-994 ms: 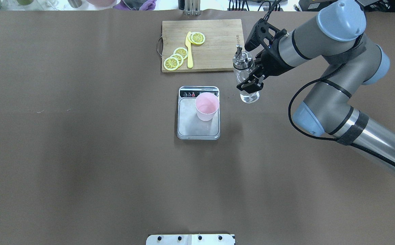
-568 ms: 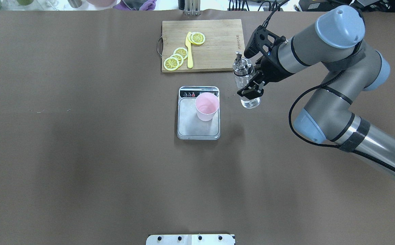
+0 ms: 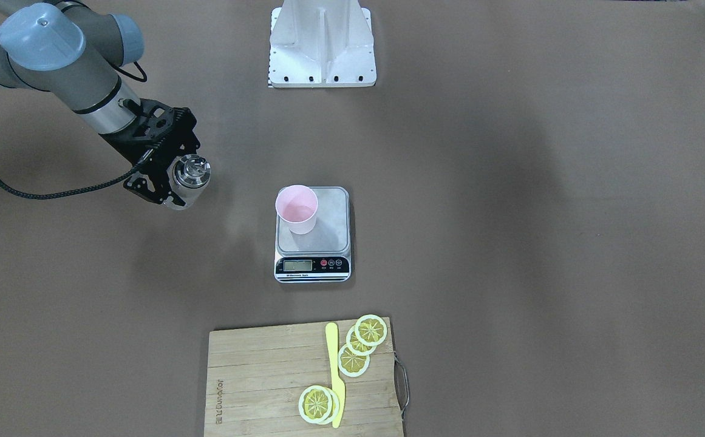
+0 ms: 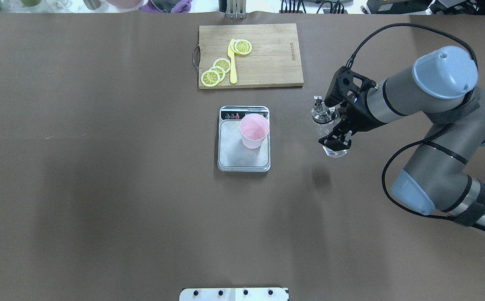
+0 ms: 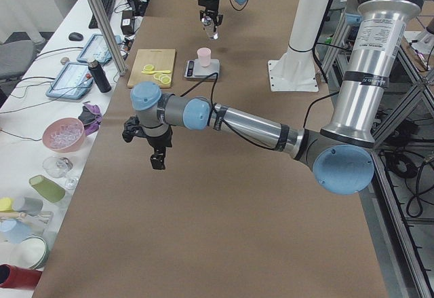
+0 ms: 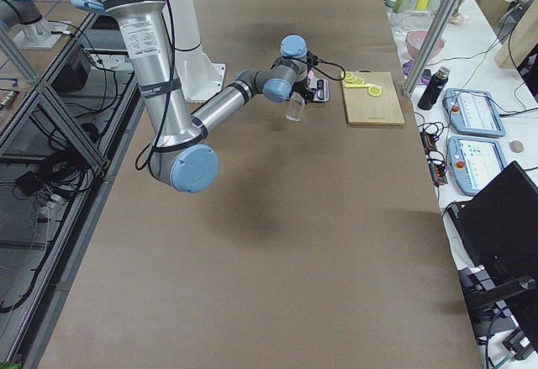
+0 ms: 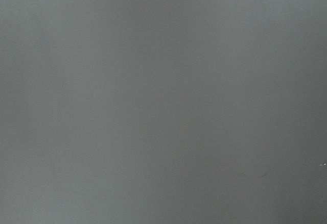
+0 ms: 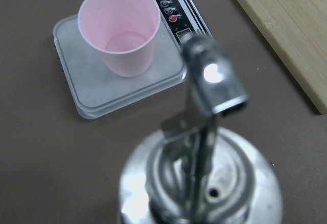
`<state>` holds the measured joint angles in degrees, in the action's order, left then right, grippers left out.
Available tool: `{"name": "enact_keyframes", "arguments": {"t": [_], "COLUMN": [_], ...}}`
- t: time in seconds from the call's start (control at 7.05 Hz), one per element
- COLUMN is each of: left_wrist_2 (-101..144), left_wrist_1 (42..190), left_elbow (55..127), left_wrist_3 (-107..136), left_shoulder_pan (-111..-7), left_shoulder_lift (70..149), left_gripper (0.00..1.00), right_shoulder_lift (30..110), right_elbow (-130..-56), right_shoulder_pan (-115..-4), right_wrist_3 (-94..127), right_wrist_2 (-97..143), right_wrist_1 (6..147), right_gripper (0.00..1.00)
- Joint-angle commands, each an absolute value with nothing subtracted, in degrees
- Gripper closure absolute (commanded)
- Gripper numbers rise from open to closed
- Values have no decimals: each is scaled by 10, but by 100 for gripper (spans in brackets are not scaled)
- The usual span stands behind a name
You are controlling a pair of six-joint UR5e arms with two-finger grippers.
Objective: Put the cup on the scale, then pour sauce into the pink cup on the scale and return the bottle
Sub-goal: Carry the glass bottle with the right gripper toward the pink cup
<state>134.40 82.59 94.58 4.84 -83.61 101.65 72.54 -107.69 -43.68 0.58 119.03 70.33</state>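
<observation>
The pink cup [image 4: 254,130] stands upright on the scale [image 4: 234,154], on the right side of its steel platform; in the front-facing view the cup [image 3: 296,208] sits above the scale's display [image 3: 298,265]. My right gripper [image 4: 331,136] is shut on the glass bottle [image 4: 321,113], held upright above the table, well to the right of the scale. The right wrist view looks down over the metal spout [image 8: 209,76] toward the cup [image 8: 120,27]. The sauce is clear and hard to make out. My left gripper [image 5: 157,159] hangs over bare table; I cannot tell its state.
A wooden cutting board [image 4: 267,62] with lemon slices [image 4: 215,72] and a yellow knife [image 4: 232,62] lies beyond the scale. The robot's base plate [image 3: 322,42] is at the near table edge. Bowls and cups line the far edge [image 5: 64,135].
My right arm has carried the bottle away from the board's corner, to the right and toward the robot, farther from the scale. Cup and scale have not moved.
</observation>
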Motion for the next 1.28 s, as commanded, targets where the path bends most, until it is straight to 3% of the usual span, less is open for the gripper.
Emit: {"name": "enact_keyframes", "arguments": {"t": [0.0, 1.14], "left_wrist_2": [1353, 1382], "left_wrist_1": [825, 826], "left_elbow": [946, 931], "left_wrist_3": [47, -32], "left_shoulder_pan": [-847, -872], "left_shoulder_lift": [1016, 1003], "left_gripper": [4, 3], "right_shoulder_lift": [710, 632], "right_elbow": [-1087, -1082], "right_shoulder_pan": [-425, -358], "right_wrist_3": [-1, 0], "right_wrist_2": [1150, 1033], "right_wrist_1": [774, 925], "right_gripper": [77, 77]}}
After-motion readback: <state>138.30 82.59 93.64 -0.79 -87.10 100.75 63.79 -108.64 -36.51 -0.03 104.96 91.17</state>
